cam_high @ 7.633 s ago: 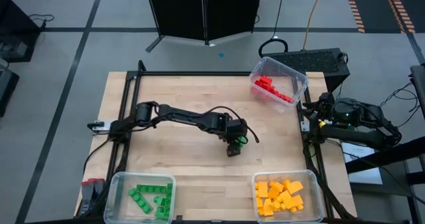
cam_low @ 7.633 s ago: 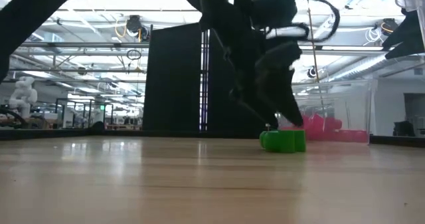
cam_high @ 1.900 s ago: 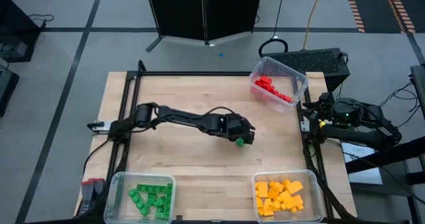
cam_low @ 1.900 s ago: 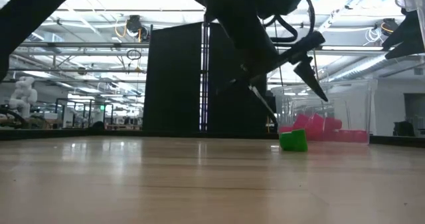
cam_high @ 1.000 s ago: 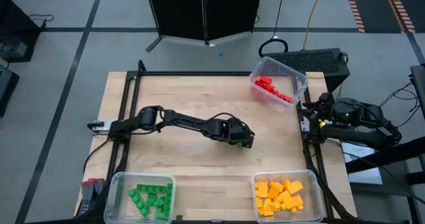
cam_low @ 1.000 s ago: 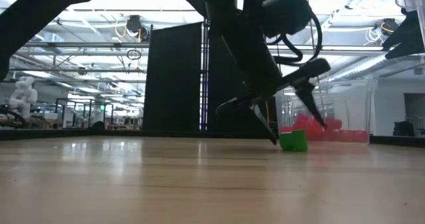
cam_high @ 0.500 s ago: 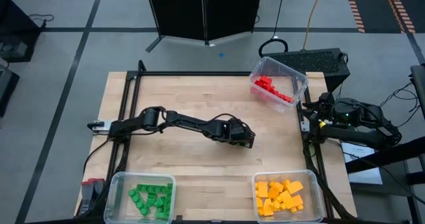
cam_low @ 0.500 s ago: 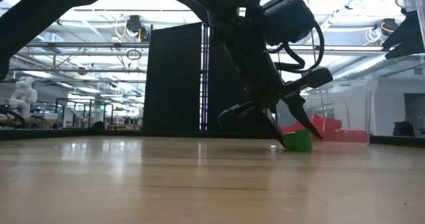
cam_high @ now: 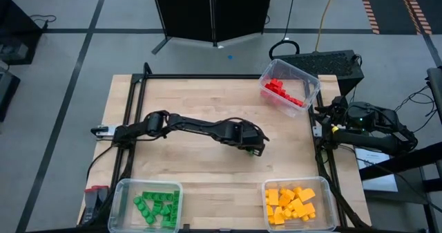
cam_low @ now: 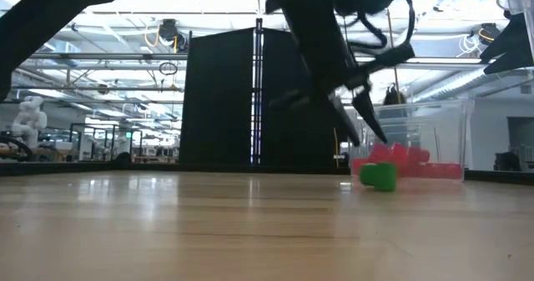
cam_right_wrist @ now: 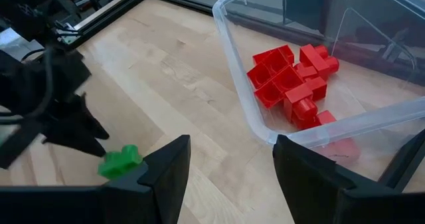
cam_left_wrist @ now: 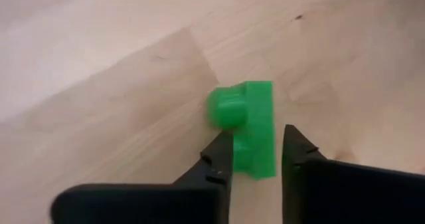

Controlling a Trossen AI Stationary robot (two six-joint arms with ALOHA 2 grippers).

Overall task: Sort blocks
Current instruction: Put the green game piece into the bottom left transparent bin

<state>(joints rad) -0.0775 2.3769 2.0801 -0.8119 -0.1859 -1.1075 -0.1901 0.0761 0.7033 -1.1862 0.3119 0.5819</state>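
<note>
One green block [cam_left_wrist: 255,111] lies near the table's middle; it also shows in the low view [cam_low: 380,176] and the right wrist view [cam_right_wrist: 119,161]. My left gripper [cam_high: 254,148] stands over it, fingers drawn nearly together. The high view hides the block under the gripper. My right gripper [cam_right_wrist: 229,177] waits open at the table's right edge, beside the bin of red blocks [cam_right_wrist: 292,84]. My left gripper holds nothing, its two fingers nearly closed above the green block. The fingers slant down from above. The block sits on the wood.
A clear bin of red blocks [cam_high: 290,88] stands at the far right. A bin of green blocks [cam_high: 148,205] is at the near left and a bin of yellow-orange blocks [cam_high: 297,204] at the near right. Bare wood lies between them.
My left gripper's fingers, wide apart either side of the green block a second ago, have drawn together above it. The wrist has since risen. The block stays at about the same spot, shifted and turned slightly.
</note>
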